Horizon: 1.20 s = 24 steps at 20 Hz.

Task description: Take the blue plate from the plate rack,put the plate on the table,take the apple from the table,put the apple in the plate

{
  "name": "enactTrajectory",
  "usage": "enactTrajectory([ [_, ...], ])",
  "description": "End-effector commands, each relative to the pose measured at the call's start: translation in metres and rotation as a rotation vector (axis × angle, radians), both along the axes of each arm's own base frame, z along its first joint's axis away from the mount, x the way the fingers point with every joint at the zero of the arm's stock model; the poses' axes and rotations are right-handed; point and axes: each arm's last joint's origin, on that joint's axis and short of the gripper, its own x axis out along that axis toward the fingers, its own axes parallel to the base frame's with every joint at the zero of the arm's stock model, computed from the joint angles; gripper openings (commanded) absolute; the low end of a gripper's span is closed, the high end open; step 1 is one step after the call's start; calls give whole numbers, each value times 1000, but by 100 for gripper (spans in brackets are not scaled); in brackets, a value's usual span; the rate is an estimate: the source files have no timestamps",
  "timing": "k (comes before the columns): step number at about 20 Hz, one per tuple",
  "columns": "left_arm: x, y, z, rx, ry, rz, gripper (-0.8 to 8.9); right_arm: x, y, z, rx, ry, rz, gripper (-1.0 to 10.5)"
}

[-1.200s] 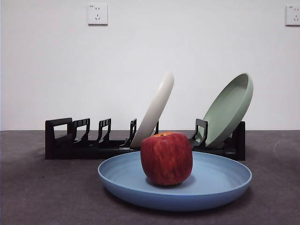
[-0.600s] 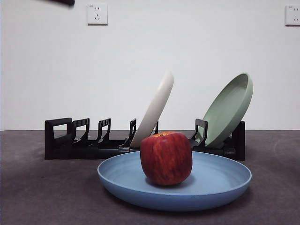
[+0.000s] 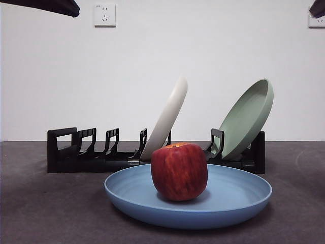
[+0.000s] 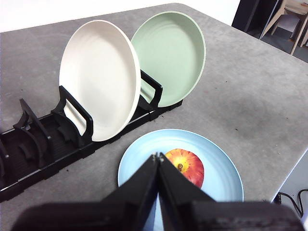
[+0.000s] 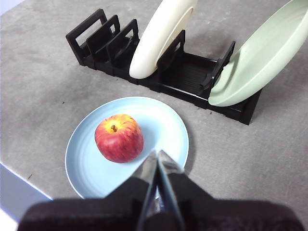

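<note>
Apple [image 3: 179, 172] sits upright in the blue plate [image 3: 238, 201], a little off the plate's middle, stem dip up, with a yellow-orange patch around the stem. Blue plate lies flat on the dark grey table [image 3: 40, 213], just in front of the plate rack [image 3: 91, 157] and apart from it.

Plate rack: long, black, runs across the table behind the plate. Cream-white plate [image 3: 167, 119] leans in a slot near the rack's middle. Pale green plate [image 3: 249, 119] leans at one end of the rack. The other slots hold nothing; looped end piece is at the far end from the green plate.

Left tool [image 4: 158, 157]: raised above the table, high to the left of the blue plate, touching nothing. Jaws pressed together, tips meeting, nothing between them.

Right tool [image 5: 156, 154]: also up above the table, high to the right of the blue plate and apple, clear of both. Jaws closed tip to tip, empty.

Front view: only dark arm tips at both top corners.
</note>
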Motion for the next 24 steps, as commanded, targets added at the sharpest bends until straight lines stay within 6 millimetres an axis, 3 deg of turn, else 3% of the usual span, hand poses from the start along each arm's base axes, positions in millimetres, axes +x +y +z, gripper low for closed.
enactTrajectory([
  [1,-1,0,-1,2,2,-1,-3,0,0,-1,9,2,-8,-12],
  [5,-3,36,10,69,-177,124,-3,0,0,-1,8,2,-8,-12],
  [9,-13,78,0,27,-231,388,-3,0,0,-1,8,3,-8,-11],
  [15,-26,104,-57,79,-288,626,-3,0,0,-1,8,3,-8,-11],
  [21,-19,108,-115,73,-342,669,-3,0,0,-1,8,3,-8,-11],
  [24,-18,108,-131,82,-313,668,-3,0,0,-1,8,3,-8,-11],
])
